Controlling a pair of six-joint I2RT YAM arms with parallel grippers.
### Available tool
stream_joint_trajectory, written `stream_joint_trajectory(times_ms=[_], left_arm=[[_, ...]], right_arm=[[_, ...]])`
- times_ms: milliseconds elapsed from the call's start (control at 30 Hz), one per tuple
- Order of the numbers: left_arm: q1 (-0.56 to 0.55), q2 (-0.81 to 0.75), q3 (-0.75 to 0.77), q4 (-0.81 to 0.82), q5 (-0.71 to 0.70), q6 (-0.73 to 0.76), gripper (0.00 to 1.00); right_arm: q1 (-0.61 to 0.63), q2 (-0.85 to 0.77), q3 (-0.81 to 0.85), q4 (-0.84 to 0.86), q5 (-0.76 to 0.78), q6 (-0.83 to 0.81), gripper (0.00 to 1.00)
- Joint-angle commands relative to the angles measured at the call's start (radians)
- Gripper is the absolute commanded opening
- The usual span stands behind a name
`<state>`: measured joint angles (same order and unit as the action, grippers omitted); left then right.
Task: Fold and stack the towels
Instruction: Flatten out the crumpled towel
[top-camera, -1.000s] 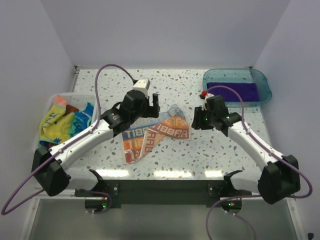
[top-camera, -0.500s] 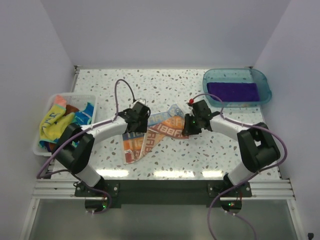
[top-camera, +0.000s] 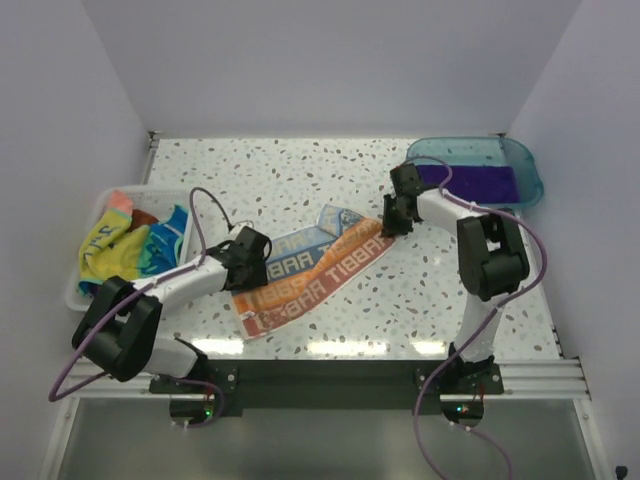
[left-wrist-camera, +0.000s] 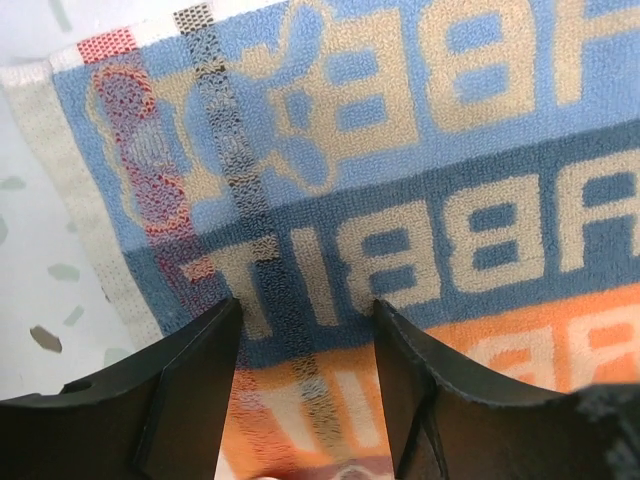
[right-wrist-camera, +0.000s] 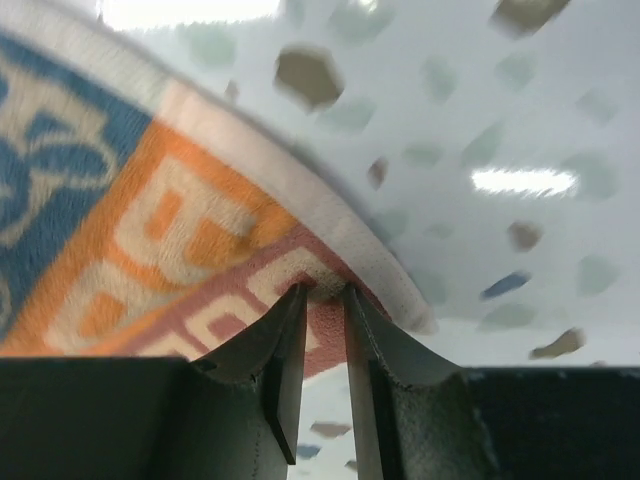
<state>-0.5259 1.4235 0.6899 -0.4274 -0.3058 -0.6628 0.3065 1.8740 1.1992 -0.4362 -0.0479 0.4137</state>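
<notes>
The blue, orange and red towel with pale "RABBIT" lettering (top-camera: 320, 268) lies stretched in a long slanted band across the middle of the table. My left gripper (top-camera: 250, 262) sits low on its left end. In the left wrist view the jaws (left-wrist-camera: 305, 305) stand fairly wide with the lettered towel (left-wrist-camera: 450, 150) lying flat beneath them. My right gripper (top-camera: 394, 222) is at the towel's far right end. In the right wrist view its narrow jaws (right-wrist-camera: 322, 290) pinch the towel's pale hem (right-wrist-camera: 330, 225). A deep purple towel (top-camera: 468, 183) lies flat in the blue tray.
The blue tray (top-camera: 528, 165) stands at the back right, just behind my right arm. A white bin (top-camera: 108, 198) at the left holds bunched yellow and blue-green towels (top-camera: 125, 248). Speckled tabletop (top-camera: 300, 170) shows behind the towel.
Both grippers narrowed onto the RABBIT towel. The right one drew its end up and right, the left one shifted down and left. The folded towel now lies drawn out long.
</notes>
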Motion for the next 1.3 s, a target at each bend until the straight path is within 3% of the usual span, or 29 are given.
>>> stream_joint_trajectory(times_ms=[0,100,233,433,600,833,1033,1267], left_arm=[[0.018,-0.049,-0.095,-0.100,0.083,-0.098,0.61],[0.018,-0.154,-0.171,-0.100,0.176,-0.176,0.62],[0.014,-0.332,-0.265,-0.080,0.301,-0.276,0.69],[0.007,-0.514,-0.201,-0.132,0.330,-0.310,0.77],[0.007,-0.345,-0.011,-0.154,0.199,-0.119,0.78],[0.047,-0.068,0.209,-0.114,0.027,0.034,0.72],[0.171,-0.038,0.246,-0.097,-0.003,0.101,0.72],[0.267,-0.054,0.243,-0.085,-0.003,0.164,0.74]], right_arm=[[-0.033,0.120,0.217,-0.087,0.103,-0.084,0.27],[-0.033,0.206,0.392,-0.113,0.095,-0.105,0.27],[-0.007,0.228,0.507,-0.151,0.072,-0.133,0.27],[0.124,0.030,0.334,-0.116,0.082,-0.147,0.30],[0.255,-0.113,0.105,-0.044,0.051,-0.046,0.31],[0.499,-0.151,0.005,-0.035,0.023,0.037,0.36],[0.719,-0.093,0.016,-0.035,0.014,0.022,0.41],[0.875,-0.018,0.088,-0.076,0.079,-0.070,0.45]])
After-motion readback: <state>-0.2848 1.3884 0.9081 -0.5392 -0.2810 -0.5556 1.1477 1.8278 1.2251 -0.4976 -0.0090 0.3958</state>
